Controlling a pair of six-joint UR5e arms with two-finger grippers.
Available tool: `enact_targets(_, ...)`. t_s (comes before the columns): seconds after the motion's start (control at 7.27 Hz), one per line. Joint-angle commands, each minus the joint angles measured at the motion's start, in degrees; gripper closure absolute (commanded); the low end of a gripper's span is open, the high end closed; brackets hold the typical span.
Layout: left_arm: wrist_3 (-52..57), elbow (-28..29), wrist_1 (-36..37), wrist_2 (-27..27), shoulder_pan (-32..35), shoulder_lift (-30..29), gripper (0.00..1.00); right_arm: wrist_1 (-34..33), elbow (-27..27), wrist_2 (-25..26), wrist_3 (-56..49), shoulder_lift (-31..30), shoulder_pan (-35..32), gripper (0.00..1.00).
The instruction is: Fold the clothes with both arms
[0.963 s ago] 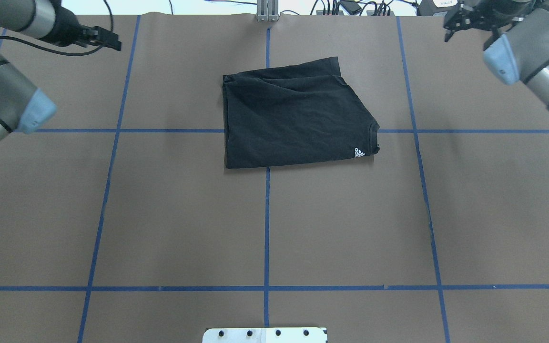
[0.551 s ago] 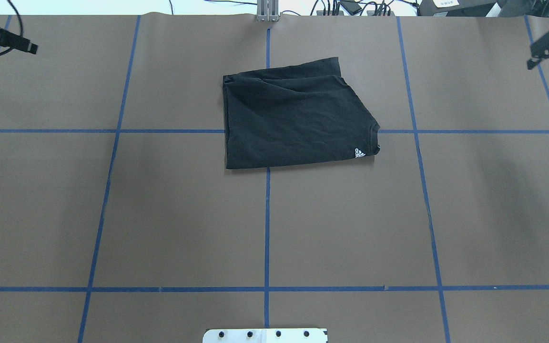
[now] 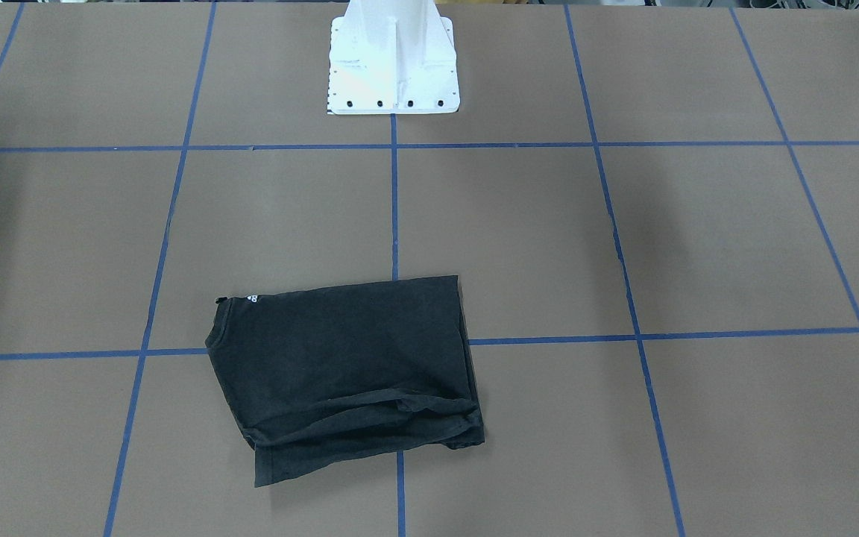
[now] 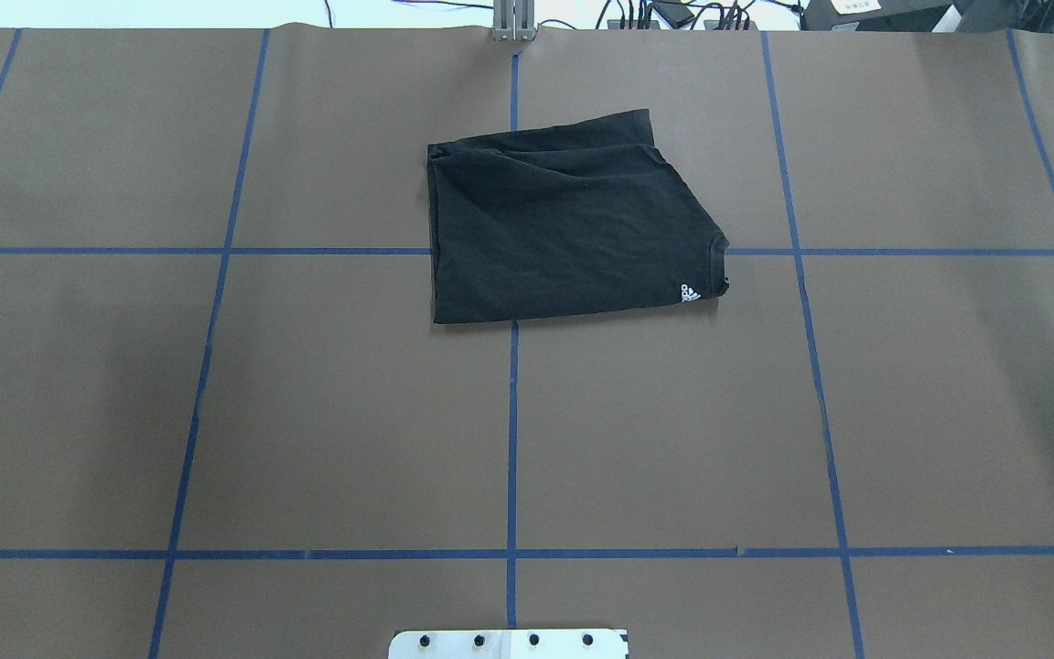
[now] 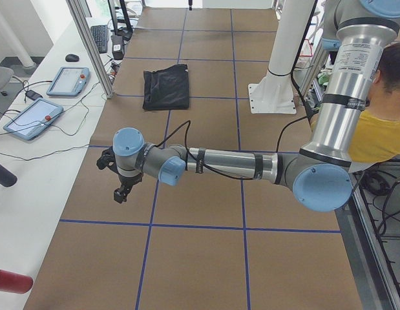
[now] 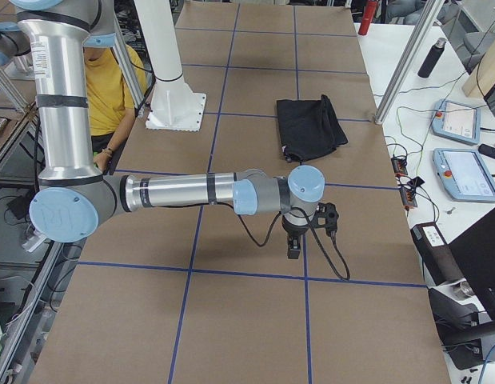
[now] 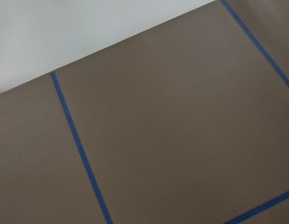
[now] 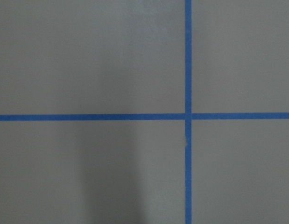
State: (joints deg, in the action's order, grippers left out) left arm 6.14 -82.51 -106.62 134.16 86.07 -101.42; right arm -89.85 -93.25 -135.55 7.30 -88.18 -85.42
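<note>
- T-shirt (image 4: 564, 229), black and soft, lies folded into a lumpy four-sided shape on the table's far half, with wrinkles along its far edge.
- A tiny white logo (image 4: 690, 293) sits on one corner.
- The table (image 4: 307, 412) is flat brown paper with straight blue tape lines.
- The left gripper (image 5: 121, 192) and right gripper (image 6: 294, 246) hang over bare paper, well apart from the T-shirt. Their fingers are spread.

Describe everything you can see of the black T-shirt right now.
The black T-shirt is soft, matte cloth folded into a rough rectangle, lying flat on the brown table over a crossing of blue tape lines. Layered edges bunch along its far side; a small white logo shows at its near right corner. Only the table touches it.
</note>
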Motion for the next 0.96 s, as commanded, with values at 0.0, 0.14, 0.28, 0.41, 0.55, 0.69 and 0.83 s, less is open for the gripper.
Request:
enact_targets(0.0, -2.7, -5.0, 6.1, 0.6, 1.2, 4.4, 0.0, -3.0, 0.1, 0.5, -4.4, -0.1, -0.4, 0.0)
enact_targets(0.14, -10.8, -8.4, 5.9, 0.0, 1.0, 4.9, 0.0, -3.7, -0.3, 0.5, -4.5, 0.4, 0.1, 0.0)
enact_targets(0.28, -14.9, -13.2, 5.9, -1.3, 0.9, 6.4, 0.0, -4.4, -0.4, 0.5, -4.5, 0.9, 0.3, 0.0)
enact_targets(0.41, -14.7, -14.9, 6.5, -2.5, 0.9, 7.5, 0.0, -4.4, -0.3, 0.5, -4.5, 1.4, 0.3, 0.0)
enact_targets(0.55, -15.1, -14.7, 6.6, -4.0, 0.5, 7.5, 0.0, -3.9, 0.1, 1.2, -4.4, 1.5, 0.1, 0.0)
enact_targets(0.69, -15.1, -13.4, 6.6, -4.3, 0.4, 7.6, 0.0, -3.5, 0.7, 3.9, -4.1, 2.1, 0.5, 0.0)
enact_targets(0.83, -15.1, -13.9, 6.7, -4.3, 0.5, 7.6, 0.0, -3.4, 1.1, 3.0, -3.5, 2.1, 0.5, 0.0)
